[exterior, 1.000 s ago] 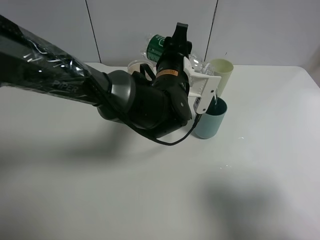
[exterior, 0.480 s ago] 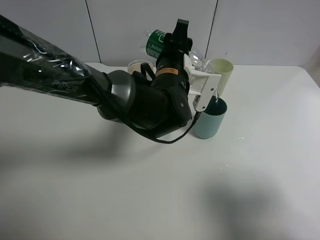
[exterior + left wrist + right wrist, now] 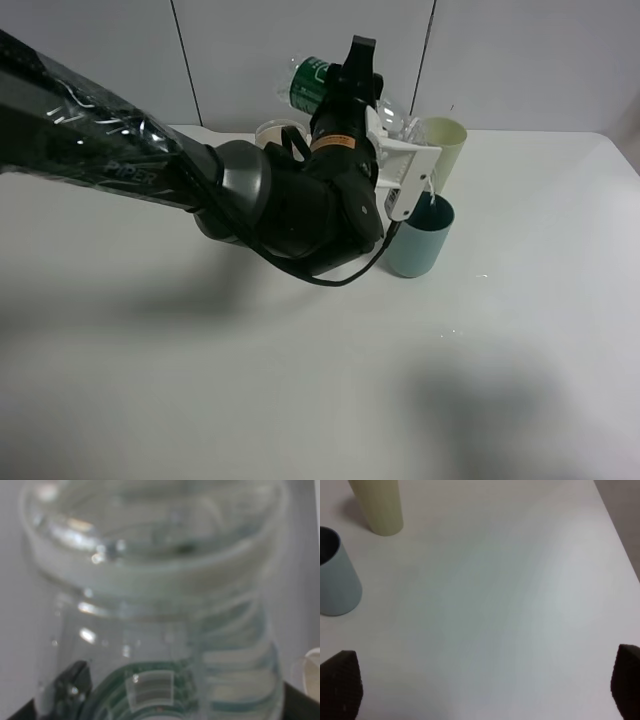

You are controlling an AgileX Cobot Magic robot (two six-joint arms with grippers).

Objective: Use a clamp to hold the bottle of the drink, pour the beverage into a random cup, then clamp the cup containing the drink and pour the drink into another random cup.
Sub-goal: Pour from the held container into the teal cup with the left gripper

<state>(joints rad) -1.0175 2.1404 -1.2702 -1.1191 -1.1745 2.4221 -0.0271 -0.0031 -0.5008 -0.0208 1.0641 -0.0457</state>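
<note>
Clear bottle (image 3: 310, 82) tilted at desk's (image 3: 300, 400) 12 o'clock, clenched in left claw (image 3: 400, 142) | step: pouring into teal cup (image 3: 420, 240) | right claw (image 3: 482, 685) released | next: likely tip steeper, neck over rim

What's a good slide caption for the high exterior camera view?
Left arm holds a clear bottle tilted toward the teal cup, with a pale yellow cup behind.

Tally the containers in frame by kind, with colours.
Cups: 3 (teal cup, pale yellow cup, cream cup partly hidden behind the arm)
Bottles: 1 (clear bottle with a green label, tipped above the teal cup)
Total: 4
</note>
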